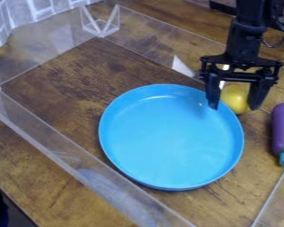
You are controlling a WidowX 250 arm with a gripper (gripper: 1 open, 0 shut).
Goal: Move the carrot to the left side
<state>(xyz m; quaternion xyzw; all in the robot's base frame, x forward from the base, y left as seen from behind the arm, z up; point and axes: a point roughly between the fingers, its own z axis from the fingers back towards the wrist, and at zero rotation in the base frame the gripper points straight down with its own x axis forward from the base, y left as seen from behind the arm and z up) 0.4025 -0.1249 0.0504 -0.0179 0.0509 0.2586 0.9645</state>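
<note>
The carrot point(236, 99) shows as a stubby yellow-orange piece lying on the wooden table just off the right rim of the blue plate point(145, 155). My gripper point(238, 100) points straight down over it and is open. One black finger point(212, 96) stands on the carrot's left and the other on its right. The fingertips are low, near the table. I cannot tell whether they touch the carrot.
A purple eggplant point(282, 129) lies at the right edge, close to the gripper. Clear acrylic walls point(38, 124) border the table on the left and front. A small clear stand point(102, 19) sits at the back left. Bare wood lies left of the plate.
</note>
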